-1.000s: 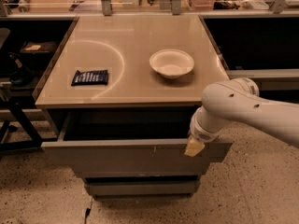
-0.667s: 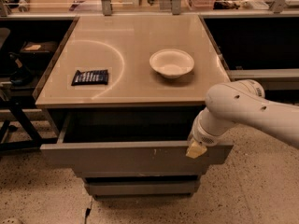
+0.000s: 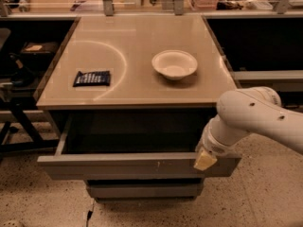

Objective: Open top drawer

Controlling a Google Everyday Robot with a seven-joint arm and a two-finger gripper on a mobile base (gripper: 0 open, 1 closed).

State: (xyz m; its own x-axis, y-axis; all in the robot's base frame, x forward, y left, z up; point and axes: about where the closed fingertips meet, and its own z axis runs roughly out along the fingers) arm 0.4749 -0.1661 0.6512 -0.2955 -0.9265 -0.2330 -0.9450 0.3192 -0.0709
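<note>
- Surface (image 3: 142, 86): tan, flat top.
- White bowl (image 3: 174, 64): upright, right of centre.
- Dark packet (image 3: 92, 78): lying flat, left side, well apart from bowl.
- Hand (image 3: 204, 160): below the surface's front right corner.

Top drawer (image 3: 137, 165) pulled out; tool (image 3: 204, 160) at front's right end; bowl (image 3: 174, 64), dark packet (image 3: 92, 78) on tabletop (image 3: 142, 90).
</note>
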